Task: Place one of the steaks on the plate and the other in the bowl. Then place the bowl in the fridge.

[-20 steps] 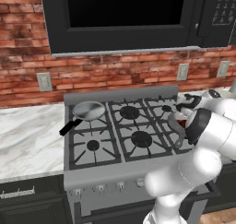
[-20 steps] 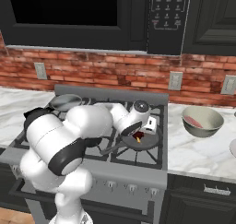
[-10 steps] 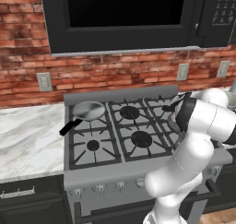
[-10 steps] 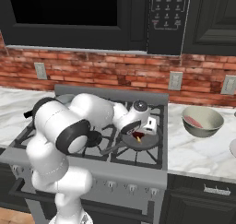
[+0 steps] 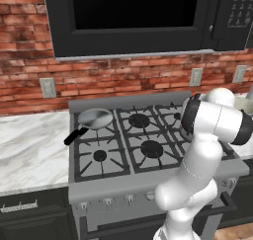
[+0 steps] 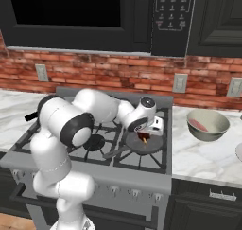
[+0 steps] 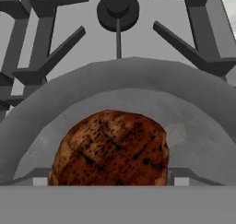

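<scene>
A browned, char-flecked oval steak [image 7: 109,150] lies in a round grey frying pan [image 7: 193,121] on the stove's front right burner. The two-finger gripper [image 6: 146,138] hangs over it, fingers apart, 1 on each side.

Arm's elbow swung upright, gripper [image 6: 146,138] slightly higher over the browned steak [image 7: 109,149], fingers slightly narrower.

A grey gas stove [image 5: 148,180] with black grates stands between marble table [image 5: 29,150] tops. A small grey frying pan [image 5: 95,119] with a black handle sits on its back-left burner, at about 10 o'clock. Another grey pan [image 6: 144,145] rests on the front-right burner. Behind runs a red brick wall [image 5: 123,78] with pale outlets [image 5: 48,87]; a black microwave [image 5: 133,17] hangs above.
</scene>
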